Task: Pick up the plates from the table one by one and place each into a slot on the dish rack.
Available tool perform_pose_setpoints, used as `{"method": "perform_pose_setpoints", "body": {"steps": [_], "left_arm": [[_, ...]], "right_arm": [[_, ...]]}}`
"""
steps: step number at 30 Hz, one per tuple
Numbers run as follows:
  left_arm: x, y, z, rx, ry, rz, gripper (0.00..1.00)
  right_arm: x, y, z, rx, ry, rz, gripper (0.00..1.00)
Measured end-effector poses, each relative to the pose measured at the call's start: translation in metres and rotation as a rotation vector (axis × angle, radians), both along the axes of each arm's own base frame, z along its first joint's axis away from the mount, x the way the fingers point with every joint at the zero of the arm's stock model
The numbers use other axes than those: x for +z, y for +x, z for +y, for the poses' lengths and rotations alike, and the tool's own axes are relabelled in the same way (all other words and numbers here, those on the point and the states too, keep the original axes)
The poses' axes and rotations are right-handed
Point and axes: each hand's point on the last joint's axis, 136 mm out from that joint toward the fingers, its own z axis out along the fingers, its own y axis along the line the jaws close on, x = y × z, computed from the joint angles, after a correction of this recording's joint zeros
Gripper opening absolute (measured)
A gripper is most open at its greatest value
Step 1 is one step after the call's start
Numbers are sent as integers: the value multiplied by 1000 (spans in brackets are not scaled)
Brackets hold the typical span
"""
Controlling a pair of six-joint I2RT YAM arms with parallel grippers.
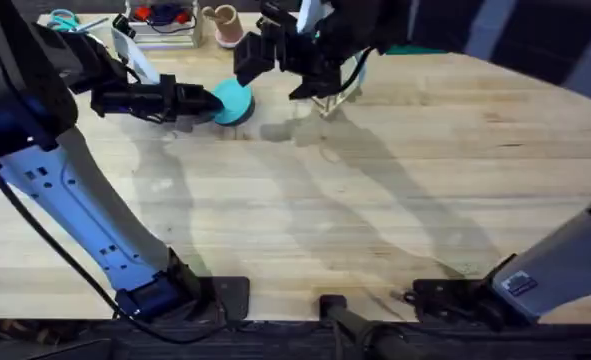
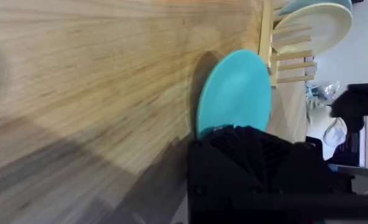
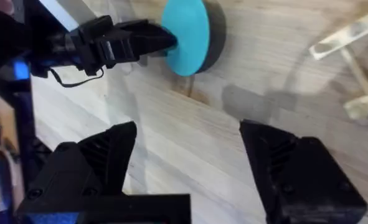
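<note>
Your two arm bases sit closest to the overhead camera, the left arm (image 1: 75,215) rising pale blue from the lower left and the right arm (image 1: 550,270) grey at the lower right. Beneath them the table (image 1: 375,200) spreads wide, pale planks with long shadows across the middle.

Your left arm reaches to the far left part of the table, and its gripper (image 1: 200,100) has its fingers pinched on the edge of the teal plate (image 1: 233,101). In the left wrist view you see that plate (image 2: 233,93) standing tilted on its rim, its lower edge touching the wood, with the gripper body covering its near edge.

Your right arm stretches across to the far middle, where its gripper (image 1: 285,62) hangs over the table just beside the teal plate. In the right wrist view its two black fingers (image 3: 112,152) are spread wide apart with nothing between them, and the teal plate (image 3: 185,34) shows beyond them with the left gripper (image 3: 143,40) clamped on it.

The dish rack (image 1: 337,97) stands on the far side of the table, near the right gripper. In the left wrist view you see its pegs (image 2: 289,53) just beyond the teal plate, with a cream plate (image 2: 317,25) standing in a slot and a pale blue rim behind it.

Clutter lines the far edge, including a pink cup (image 1: 225,25).
</note>
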Motion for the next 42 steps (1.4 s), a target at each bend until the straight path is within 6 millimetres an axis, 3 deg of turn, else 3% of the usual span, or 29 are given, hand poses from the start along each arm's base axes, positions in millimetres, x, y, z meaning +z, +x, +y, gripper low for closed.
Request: {"method": "perform_pose_setpoints", "body": {"steps": [7, 17, 25, 42], "left_arm": [[0, 0, 0, 0, 0, 0, 38], [0, 0, 0, 0, 0, 0, 38], [0, 0, 0, 0, 0, 0, 38], [0, 0, 0, -1, 1, 1, 38]], "right_arm": [[-21, 6, 12, -6, 31, 46, 994], [-33, 16, 25, -12, 81, 59, 995], [-59, 22, 33, -32, 92, 105, 995], [-92, 37, 60, -107, 99, 64, 994]]}}
